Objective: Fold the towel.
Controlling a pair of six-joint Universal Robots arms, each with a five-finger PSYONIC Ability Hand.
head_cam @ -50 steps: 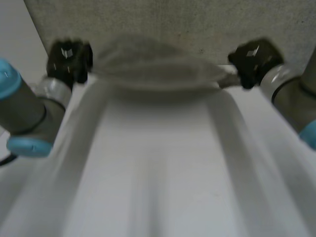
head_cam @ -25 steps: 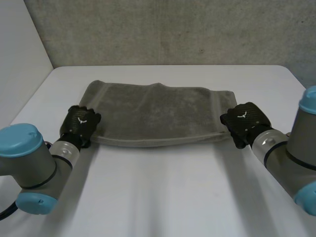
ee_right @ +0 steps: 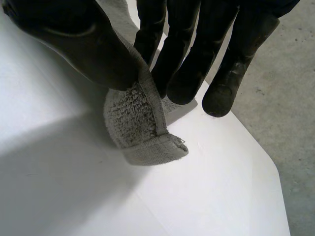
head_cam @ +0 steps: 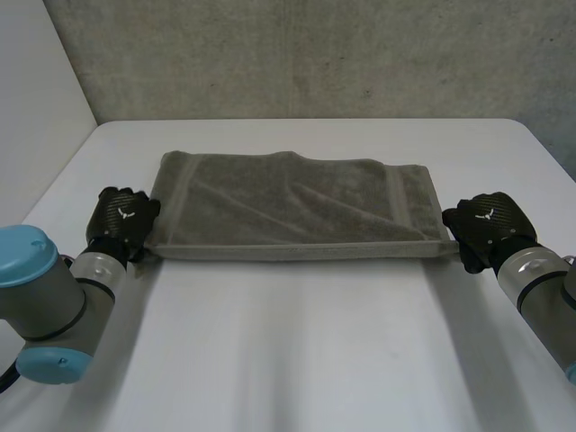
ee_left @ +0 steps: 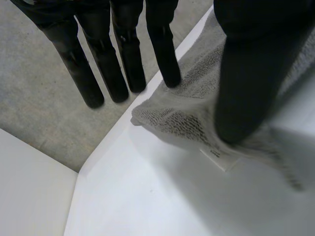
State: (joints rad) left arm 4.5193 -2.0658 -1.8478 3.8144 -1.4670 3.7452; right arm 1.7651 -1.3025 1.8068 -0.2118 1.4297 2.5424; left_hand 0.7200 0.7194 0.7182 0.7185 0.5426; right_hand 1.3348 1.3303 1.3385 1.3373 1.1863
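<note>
- Starting at the left: the towel's near left corner lies at the open left hand (head_cam: pixel 121 216). The thumb (ee_left: pixel 243 88) is pressed on top and a wide gap is left between it and the fingers, as far as can be judged. The other fingers (ee_left: pixel 106 64) are held straight and slightly apart, off the cloth. A small white label (ee_left: pixel 219 158) can be seen just beside the thumb.
- The grey towel (head_cam: pixel 288 202) is laid across the middle of the white table (head_cam: pixel 288 360), doubled over once by the look of it. Its near long edge is laid flat between both hands. A diagonal crease is left in the top layer, and the far edge isn't quite straight.
- At the right, the near right corner is clamped by the right hand (head_cam: pixel 486 225). The cloth is trapped between thumb and close-set fingers (ee_right: pixel 197 54), with the corner tip poking out below.
- Step in hand, at a guess: the fold is being set down.
- To be done well, both corners should be set down level and evenly so the near edge is laid straight.
- That crease ought to be smoothed out first, and the right corner released gently. Otherwise the layers could get dragged askew.
</note>
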